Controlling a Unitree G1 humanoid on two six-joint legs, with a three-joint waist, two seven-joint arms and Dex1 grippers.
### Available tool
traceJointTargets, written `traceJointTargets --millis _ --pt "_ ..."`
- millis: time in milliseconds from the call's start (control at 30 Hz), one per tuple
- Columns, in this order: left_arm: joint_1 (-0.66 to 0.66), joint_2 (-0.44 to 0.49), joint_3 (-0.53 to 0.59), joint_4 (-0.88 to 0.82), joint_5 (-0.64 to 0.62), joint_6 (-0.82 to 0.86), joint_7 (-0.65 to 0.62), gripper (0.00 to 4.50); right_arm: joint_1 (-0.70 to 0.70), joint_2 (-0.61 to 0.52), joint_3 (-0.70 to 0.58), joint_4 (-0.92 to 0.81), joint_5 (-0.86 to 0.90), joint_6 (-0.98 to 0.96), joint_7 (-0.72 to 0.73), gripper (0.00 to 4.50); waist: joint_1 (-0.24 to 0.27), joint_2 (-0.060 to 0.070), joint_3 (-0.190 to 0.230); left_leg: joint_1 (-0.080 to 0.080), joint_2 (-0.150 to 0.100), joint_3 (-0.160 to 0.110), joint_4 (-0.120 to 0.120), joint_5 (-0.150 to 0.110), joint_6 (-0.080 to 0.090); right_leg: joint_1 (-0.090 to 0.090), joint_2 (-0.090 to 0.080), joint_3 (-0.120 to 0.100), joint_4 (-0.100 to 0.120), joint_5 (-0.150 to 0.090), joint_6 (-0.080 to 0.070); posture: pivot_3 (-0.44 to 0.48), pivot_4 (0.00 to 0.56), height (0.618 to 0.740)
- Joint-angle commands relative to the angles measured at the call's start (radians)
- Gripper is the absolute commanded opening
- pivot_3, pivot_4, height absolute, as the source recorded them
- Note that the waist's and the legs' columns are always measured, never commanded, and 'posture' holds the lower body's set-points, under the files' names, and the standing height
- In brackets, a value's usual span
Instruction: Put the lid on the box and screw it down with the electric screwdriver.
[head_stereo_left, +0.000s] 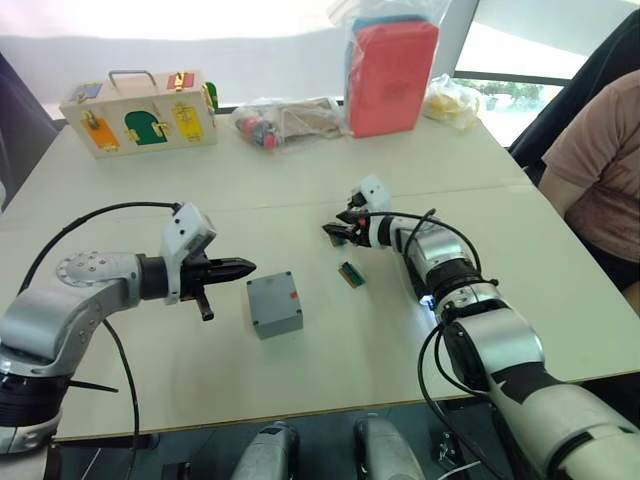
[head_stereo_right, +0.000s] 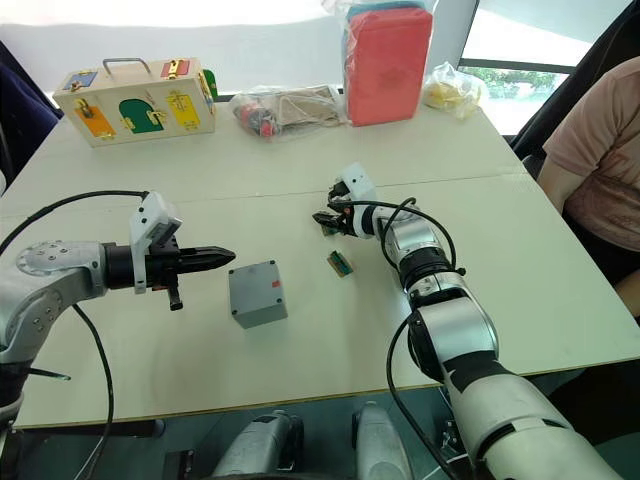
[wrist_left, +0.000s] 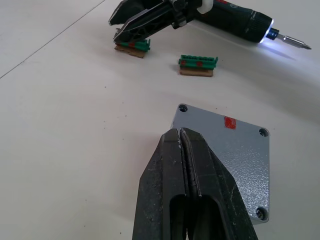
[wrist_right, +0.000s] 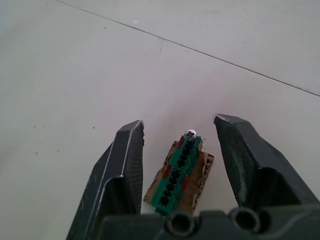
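Two small green connector strips on brown card sit on the white table: one lies between the spread fingers of the right end effector, a small screw head standing at its far tip; the other lies just beside, toward the box. The right end effector is open, holding nothing, the strip's long axis running along its fingers.

The small deep square grey plastic box rests near the table's middle, its flat grey square lid already seated on top, red mark visible, screw holes at the corners. The left end effector hovers just beside the box on the robot's left, fingers pressed together, empty, pointing toward it.

The slim black pen-shaped electric screwdriver shows in the left wrist view, riding beside the right end effector, its tip light lit and its metal bit pointing away from the strips. How it is held I cannot tell.

Judgement: lid placed; screws still to fetch. The right arm is nearer the screw, the left nearer the box.

Far side: wooden latch box, red case in a plastic bag, more bagged items. A person sits on the robot's right. Nothing blocks the path from the strips to the box.
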Motion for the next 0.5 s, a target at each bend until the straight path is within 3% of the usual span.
traceJointTargets --millis 33,100,500 --pt "0.001 0.006 0.025 -0.025 -0.001 -0.017 0.004 0.0 -0.046 0.011 -0.012 0.005 -0.004 -0.032 -0.005 0.95 -0.001 0.0 0.0 0.0 0.0 0.0 0.0 0.0 0.0 0.0 0.0 0.0 0.0 0.0 0.0 0.0 0.15 0.74" --pt "0.003 0.008 0.028 -0.024 0.0 -0.018 0.003 0.0 -0.047 0.011 -0.008 0.01 -0.01 -0.039 -0.005 0.08 -0.001 0.0 0.0 0.0 0.0 0.0 0.0 0.0 0.0 0.0 0.0 0.0 0.0 0.0 0.0 0.0 0.15 0.74" --pt "0.001 0.001 0.023 -0.021 0.001 -0.026 0.005 0.0 -0.03 -0.002 -0.008 -0.023 -0.02 -0.051 0.025 0.02 0.0 0.0 0.0 0.0 0.0 0.0 0.0 0.0 0.0 0.0 0.0 0.0 0.0 0.0 0.0 0.0 0.15 0.74"
